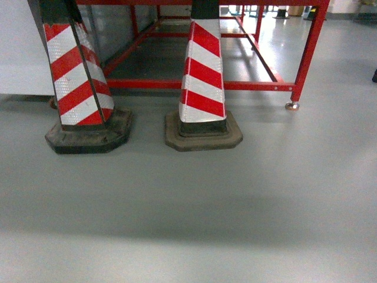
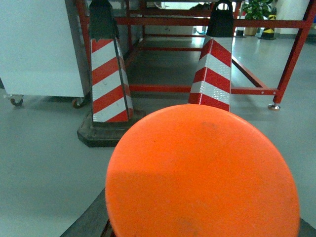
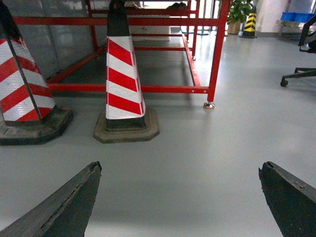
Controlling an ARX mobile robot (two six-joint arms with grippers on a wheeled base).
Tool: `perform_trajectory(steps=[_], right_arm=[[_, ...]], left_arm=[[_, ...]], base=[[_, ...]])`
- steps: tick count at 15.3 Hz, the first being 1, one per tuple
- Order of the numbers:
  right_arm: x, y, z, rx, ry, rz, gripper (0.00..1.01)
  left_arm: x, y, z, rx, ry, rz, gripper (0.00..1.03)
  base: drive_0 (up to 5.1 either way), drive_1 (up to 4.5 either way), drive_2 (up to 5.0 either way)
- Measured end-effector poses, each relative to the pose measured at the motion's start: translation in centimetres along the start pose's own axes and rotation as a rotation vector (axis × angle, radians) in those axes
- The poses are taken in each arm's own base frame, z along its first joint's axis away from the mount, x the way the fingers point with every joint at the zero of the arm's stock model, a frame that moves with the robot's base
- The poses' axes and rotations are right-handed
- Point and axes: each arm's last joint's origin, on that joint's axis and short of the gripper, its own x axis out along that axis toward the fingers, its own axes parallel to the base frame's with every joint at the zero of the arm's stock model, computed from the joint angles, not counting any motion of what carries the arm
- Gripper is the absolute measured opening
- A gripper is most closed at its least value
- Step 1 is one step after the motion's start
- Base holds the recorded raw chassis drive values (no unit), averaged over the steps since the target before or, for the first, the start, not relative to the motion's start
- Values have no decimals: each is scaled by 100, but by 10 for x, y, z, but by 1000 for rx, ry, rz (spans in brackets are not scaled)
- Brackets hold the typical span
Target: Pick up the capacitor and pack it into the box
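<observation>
- In the right wrist view, the right gripper is seen at the bottom edge: two dark fingers are spread wide apart, with only bare grey floor between them, and nothing is held.
- In the left wrist view, most of the lower frame is filled by a round orange disc, which hides the left gripper; how its jaws stand cannot be told.
- Neither the capacitor nor the box is seen in any of the three views.
- Just beyond the grey floor in the head view, two red-and-white striped traffic cones are found side by side: the left cone on a black base and the right cone on a greyish base, set apart from each other.
- Behind the cones, a red metal frame is seen, one leg resting on a small levelling foot.
- To the left in the left wrist view, a white cabinet on castors is shown.
- Farther off in the right wrist view, a potted plant, a yellow-and-black striped post and part of an office chair base are made out.
</observation>
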Motion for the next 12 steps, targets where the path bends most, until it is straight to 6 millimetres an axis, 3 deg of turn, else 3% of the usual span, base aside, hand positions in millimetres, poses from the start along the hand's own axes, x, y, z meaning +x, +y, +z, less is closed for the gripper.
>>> perform_trajectory(steps=[12], right_arm=[[0,0,0,0,0,-2,98]], left_arm=[[0,0,0,0,-2,-2,44]], base=[[4,410,-401]])
